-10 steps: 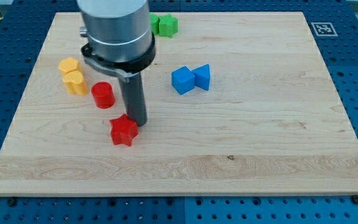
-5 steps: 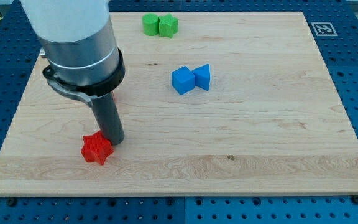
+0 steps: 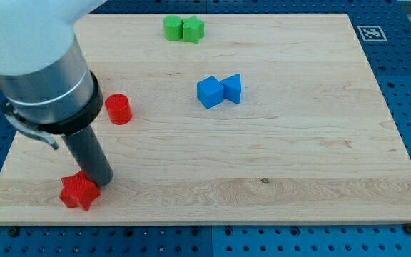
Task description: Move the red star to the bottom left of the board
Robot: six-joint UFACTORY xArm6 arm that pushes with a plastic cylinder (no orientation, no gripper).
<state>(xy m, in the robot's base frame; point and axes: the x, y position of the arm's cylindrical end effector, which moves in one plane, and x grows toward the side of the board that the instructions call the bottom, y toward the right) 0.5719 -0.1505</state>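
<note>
The red star (image 3: 77,192) lies near the board's bottom left corner. My tip (image 3: 100,182) rests against the star's upper right side, touching it. The dark rod rises from there to the large grey arm body, which fills the view's upper left and hides that part of the board. A red cylinder (image 3: 118,108) stands above and to the right of the star, apart from my tip.
Two blue blocks (image 3: 218,90) sit side by side near the board's middle. Two green blocks (image 3: 183,28) sit at the top edge. The wooden board (image 3: 298,157) has a marker tag (image 3: 372,33) at its top right corner.
My tip has slid down and to the left, pushing the red star from the board's left-centre to near the bottom left corner. The yellow blocks are now hidden behind the arm.
</note>
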